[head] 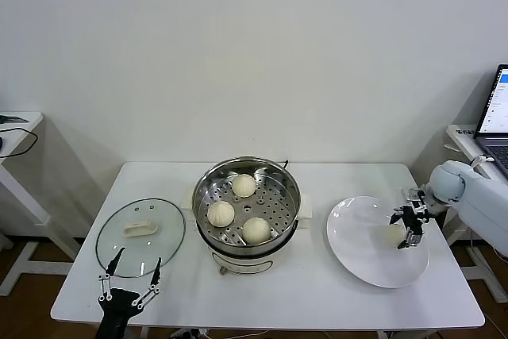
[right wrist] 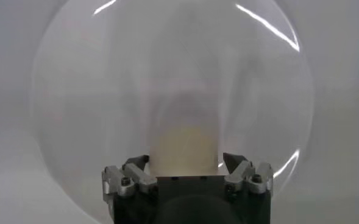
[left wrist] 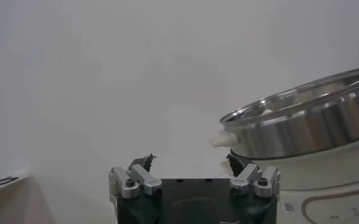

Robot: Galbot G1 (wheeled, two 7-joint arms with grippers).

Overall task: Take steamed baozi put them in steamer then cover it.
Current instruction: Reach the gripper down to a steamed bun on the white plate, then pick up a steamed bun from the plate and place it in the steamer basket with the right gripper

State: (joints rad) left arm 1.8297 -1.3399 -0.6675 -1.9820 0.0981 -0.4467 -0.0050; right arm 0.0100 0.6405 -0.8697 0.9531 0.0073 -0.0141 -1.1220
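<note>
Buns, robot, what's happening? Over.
Right gripper closing around last cream-white pleated bun on flat white plate. Three buns in shiny steel steamer. Left gripper open by glass lid.

White plate (head: 365,260) on table (head: 317,291) (laptop (head: 496,121) beyond).

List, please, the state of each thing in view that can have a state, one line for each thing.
steamer: uncovered, three baozi on its perforated tray.
cover: off, lying flat on the table left of the steamer.
last baozi: on the white plate, between the right gripper's jaws.
right gripper: down at the last baozi, jaws either side of it.
left gripper: jaws open, at the cover's near edge, holding nothing.
laptop: open, screen lit.
</note>
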